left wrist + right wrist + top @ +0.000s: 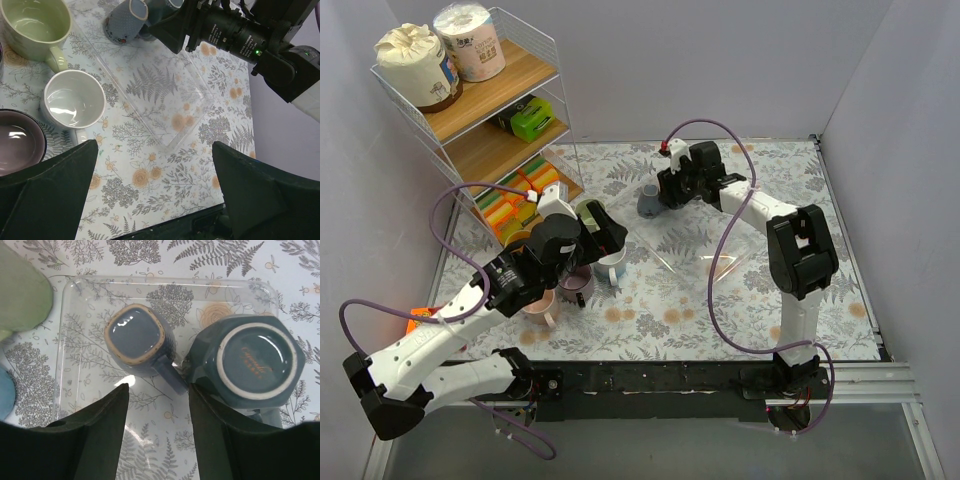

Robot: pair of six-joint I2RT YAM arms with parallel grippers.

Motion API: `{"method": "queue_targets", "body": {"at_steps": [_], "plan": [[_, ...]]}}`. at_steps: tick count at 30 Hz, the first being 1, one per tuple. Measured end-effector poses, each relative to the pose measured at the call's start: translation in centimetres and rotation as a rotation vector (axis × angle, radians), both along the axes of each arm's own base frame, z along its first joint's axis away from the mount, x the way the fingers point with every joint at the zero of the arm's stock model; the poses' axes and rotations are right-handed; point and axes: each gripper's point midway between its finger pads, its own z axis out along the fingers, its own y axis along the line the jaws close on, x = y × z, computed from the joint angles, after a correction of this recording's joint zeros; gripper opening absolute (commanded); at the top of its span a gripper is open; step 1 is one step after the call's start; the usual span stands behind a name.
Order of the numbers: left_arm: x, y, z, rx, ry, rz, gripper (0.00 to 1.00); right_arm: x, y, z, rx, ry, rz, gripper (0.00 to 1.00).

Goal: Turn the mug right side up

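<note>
Two mugs stand upside down on a clear tray (75, 365) in the right wrist view. One is blue-grey with a tan-edged base (134, 335); its handle (171, 376) points toward my right gripper (157, 407). The other is a dark teal hexagonal mug (252, 360) with a white base ring, touching that handle's right side. My right gripper hovers open just above them, with the handle's tip at the mouth of the gap and nothing between the fingers. From above, the blue-grey mug (648, 203) sits beside the right gripper (665, 190). My left gripper (155, 200) is wide open over bare tablecloth.
Upright mugs stand by the left arm: a light green one (35, 25), a white one (72, 97) and a purple one (17, 142). A wire shelf (470, 100) with paper rolls and sponges fills the back left. Grey walls close in the table.
</note>
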Motion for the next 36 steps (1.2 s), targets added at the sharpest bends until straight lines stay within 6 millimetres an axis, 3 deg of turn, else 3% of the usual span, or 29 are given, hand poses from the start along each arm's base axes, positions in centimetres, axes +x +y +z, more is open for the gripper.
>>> {"method": "queue_targets", "body": {"at_steps": [12, 19, 22, 24, 30, 31, 32, 36], "plan": [[-0.1, -0.3, -0.5, 0.014, 0.009, -0.019, 0.98, 0.3, 0.4, -4.5, 0.021, 0.055, 0.083, 0.57], [-0.1, -0.3, -0.5, 0.017, 0.008, -0.023, 0.98, 0.6, 0.8, -4.3, 0.042, 0.033, 0.094, 0.53], [-0.1, -0.3, -0.4, 0.018, 0.006, -0.024, 0.98, 0.5, 0.8, -4.3, 0.046, 0.024, 0.094, 0.47], [-0.1, -0.3, -0.4, 0.017, 0.005, -0.025, 0.98, 0.5, 0.7, -4.3, 0.046, 0.022, 0.093, 0.36], [-0.1, -0.3, -0.5, 0.025, 0.004, -0.028, 0.98, 0.4, 0.7, -4.3, 0.045, 0.022, 0.095, 0.24], [-0.1, -0.3, -0.5, 0.025, 0.004, -0.028, 0.98, 0.4, 0.8, -4.3, 0.045, 0.021, 0.096, 0.19], [-0.1, -0.3, -0.6, 0.026, 0.005, -0.029, 0.98, 0.4, 0.8, -4.3, 0.042, 0.020, 0.094, 0.04], [-0.2, -0.4, -0.8, 0.026, 0.009, -0.035, 0.98, 0.4, 0.8, -4.3, 0.040, 0.020, 0.094, 0.01]]}}
